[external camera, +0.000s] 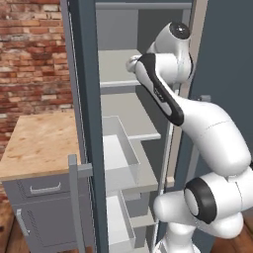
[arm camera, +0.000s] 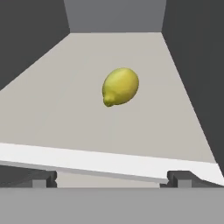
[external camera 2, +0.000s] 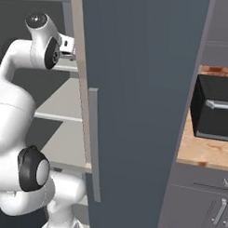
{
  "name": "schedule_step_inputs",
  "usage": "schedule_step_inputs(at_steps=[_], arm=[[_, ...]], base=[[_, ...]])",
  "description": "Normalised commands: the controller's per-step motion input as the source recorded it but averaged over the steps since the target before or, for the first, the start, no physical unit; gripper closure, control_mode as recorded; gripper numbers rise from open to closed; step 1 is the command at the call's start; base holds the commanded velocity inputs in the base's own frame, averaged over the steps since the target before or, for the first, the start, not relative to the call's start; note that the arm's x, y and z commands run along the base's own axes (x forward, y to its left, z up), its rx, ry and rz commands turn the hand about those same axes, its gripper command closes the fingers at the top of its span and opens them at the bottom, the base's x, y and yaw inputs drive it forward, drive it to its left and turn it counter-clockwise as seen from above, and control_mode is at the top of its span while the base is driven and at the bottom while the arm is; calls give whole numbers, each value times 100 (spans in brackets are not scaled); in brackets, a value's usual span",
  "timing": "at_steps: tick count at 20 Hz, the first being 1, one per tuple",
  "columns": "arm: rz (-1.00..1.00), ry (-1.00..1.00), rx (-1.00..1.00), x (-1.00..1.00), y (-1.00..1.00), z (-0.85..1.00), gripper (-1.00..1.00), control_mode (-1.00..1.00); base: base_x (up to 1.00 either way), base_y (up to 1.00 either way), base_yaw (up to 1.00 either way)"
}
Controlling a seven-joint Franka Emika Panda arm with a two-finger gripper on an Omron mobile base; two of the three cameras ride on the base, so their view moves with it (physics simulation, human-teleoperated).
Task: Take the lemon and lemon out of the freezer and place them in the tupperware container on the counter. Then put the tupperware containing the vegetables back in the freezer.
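A dull yellow lemon [arm camera: 120, 86] lies alone on a pale grey shelf [arm camera: 65, 109] inside the open freezer [external camera: 83, 89], a short way ahead of my gripper [arm camera: 113, 179]. The gripper is open, its two dark fingertips [arm camera: 43, 179] wide apart at the shelf's white front lip, and nothing is between them. In the left base view my arm [external camera: 163, 84] reaches into the upper shelf [external camera: 118, 69] of the freezer. The tan counter [external camera: 42, 141] stands to the left of the freezer. The tupperware container is out of view.
The freezer door [external camera 2: 140, 89] with its long grey handle [external camera 2: 94, 143] stands open close to my left. White door bins [external camera: 121, 148] hang on the left door. A black microwave [external camera 2: 214, 107] sits on a counter [external camera 2: 198, 153] to the right. Dark walls flank the shelf.
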Motion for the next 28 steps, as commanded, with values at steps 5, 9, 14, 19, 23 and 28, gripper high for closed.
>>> schedule_step_inputs(at_steps=[5, 9, 14, 19, 23, 28], arm=[[0, 2, 0, 46, 2, -1, -100, -100], [0, 5, 0, 40, 2, -7, -100, -100], [0, 6, 0, 41, 2, -12, -100, -100], [0, 6, 0, 42, 4, -1, -100, -100], [0, 3, 0, 37, 7, -6, -100, -100], [0, 3, 0, 25, 10, -13, -100, -100]], base=[[0, 0, 0], [0, 0, 0], [0, 0, 0], [0, 0, 0], [0, 0, 0], [0, 0, 0]])
